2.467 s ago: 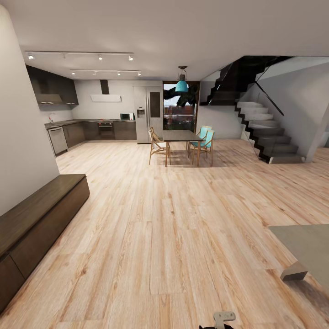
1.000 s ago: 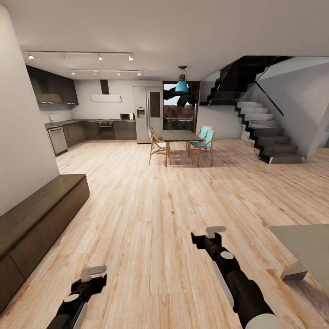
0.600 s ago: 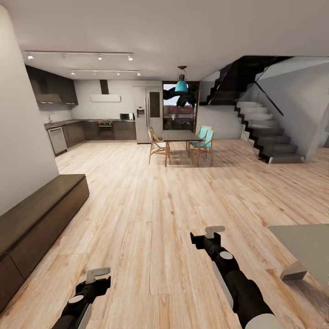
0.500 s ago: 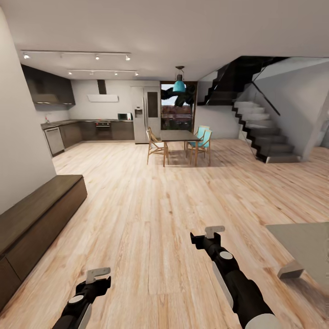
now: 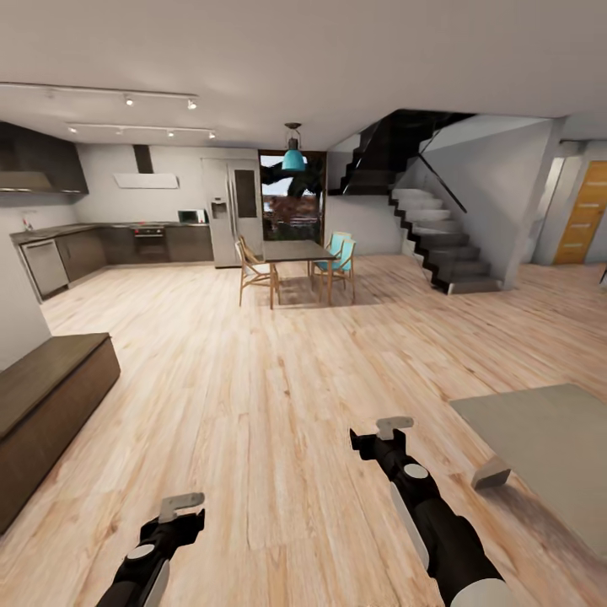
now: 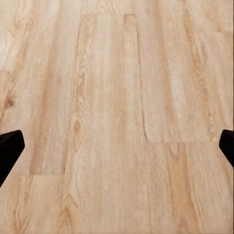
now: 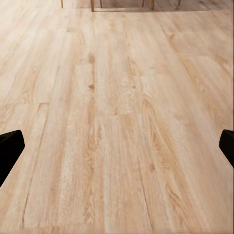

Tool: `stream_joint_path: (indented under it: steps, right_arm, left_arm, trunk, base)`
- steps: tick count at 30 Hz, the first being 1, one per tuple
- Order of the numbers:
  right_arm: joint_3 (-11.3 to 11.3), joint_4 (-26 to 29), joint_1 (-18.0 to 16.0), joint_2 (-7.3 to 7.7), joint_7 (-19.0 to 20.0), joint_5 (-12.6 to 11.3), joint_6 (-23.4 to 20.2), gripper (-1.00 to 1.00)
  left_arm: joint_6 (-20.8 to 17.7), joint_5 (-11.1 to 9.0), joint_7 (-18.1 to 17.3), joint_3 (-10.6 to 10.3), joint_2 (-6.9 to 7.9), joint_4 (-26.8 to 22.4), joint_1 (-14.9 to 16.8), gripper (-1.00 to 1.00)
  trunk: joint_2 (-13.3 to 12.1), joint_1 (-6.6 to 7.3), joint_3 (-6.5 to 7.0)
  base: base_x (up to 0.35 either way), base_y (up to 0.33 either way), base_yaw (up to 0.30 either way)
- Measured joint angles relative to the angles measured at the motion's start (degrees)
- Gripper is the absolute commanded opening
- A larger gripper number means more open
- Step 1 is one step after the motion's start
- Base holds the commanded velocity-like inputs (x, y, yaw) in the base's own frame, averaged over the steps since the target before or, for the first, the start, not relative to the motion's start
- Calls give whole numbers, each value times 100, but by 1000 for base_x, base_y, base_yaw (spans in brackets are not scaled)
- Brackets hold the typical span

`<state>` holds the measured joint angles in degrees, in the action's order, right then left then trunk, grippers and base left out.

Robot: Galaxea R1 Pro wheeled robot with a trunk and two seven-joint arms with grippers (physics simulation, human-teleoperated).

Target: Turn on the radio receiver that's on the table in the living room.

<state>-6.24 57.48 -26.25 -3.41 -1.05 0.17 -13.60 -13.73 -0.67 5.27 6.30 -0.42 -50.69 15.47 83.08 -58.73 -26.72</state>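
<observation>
We're in the approach step: turning toward the living room, radio receiver not spotted yet. The grey surface sits low to our right, its near corner on a short leg; what we see of its top is bare. Next: swing right and roll up to it until the radio shows. Open wood floor ahead; dark bench along the left wall, dining table well off. Left claw and right claw both released, holding nothing, over the floor.
</observation>
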Motion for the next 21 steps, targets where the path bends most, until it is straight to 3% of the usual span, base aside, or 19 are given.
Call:
stream_joint_path:
  steps: [21]
  right_arm:
    - [9, 8, -1, 20, -4, 0, 5, 100]
  left_arm:
    - [2, 5, 0, -151, -1, -22, 0, 100]
  trunk:
    - [0, 0, 51]
  base:
    - [0, 0, -286]
